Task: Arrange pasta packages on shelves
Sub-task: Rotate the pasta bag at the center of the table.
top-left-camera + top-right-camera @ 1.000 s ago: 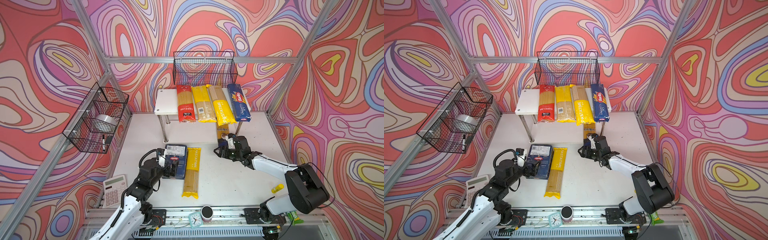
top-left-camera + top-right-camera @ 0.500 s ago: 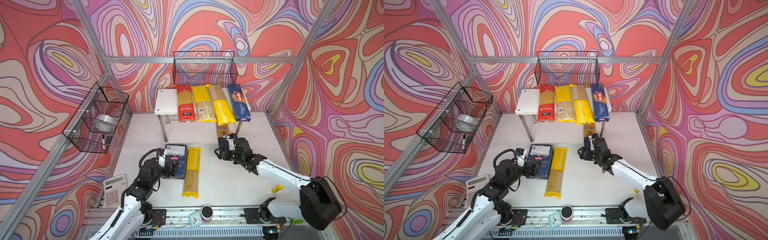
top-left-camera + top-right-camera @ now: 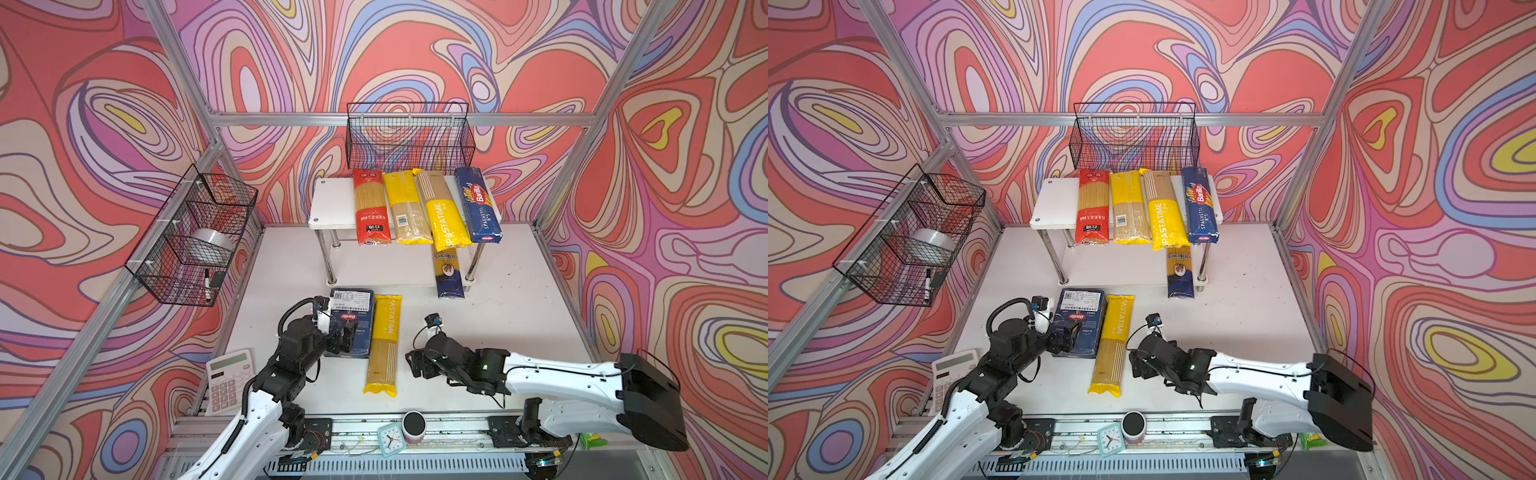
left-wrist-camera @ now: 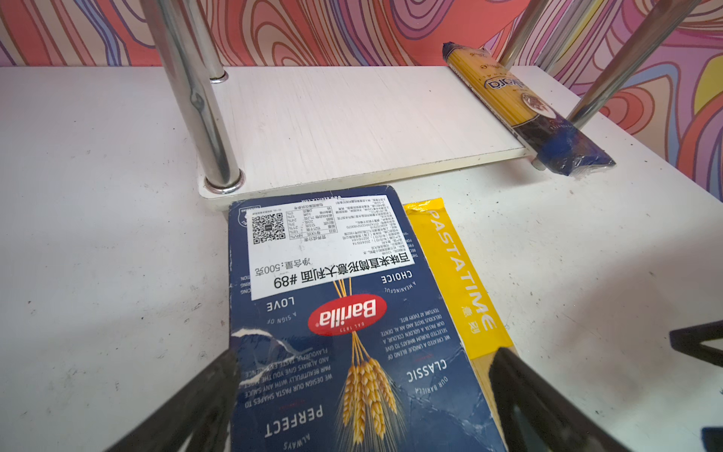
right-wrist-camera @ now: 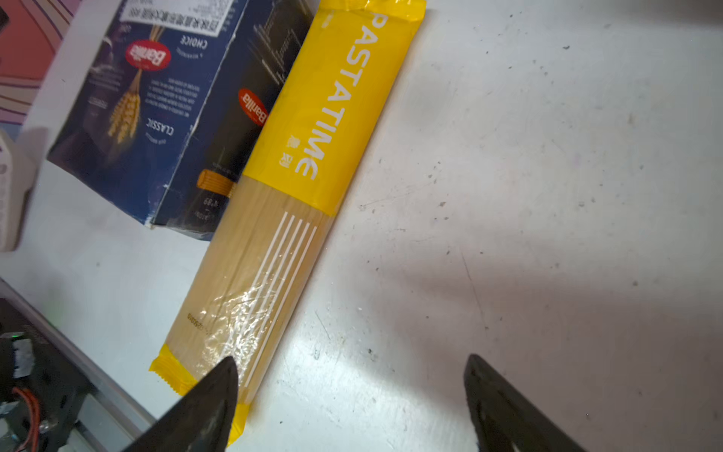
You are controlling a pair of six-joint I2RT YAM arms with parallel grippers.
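Right end effector (image 3: 412, 368) withdrew from rack (image 3: 332, 203) (jaws apart), seemingly beside yellow bag (image 3: 384, 345).

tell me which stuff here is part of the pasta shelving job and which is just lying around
Job: white rack, red bag, yellow bag, shelved PASTATIME bag, slim Barilla box, dark blue bag, wide Barilla box, PASTATIME bag on the table.

Lying about: calculator, clock, cup, back wire basket, side wire basket, tape roll, green packet.
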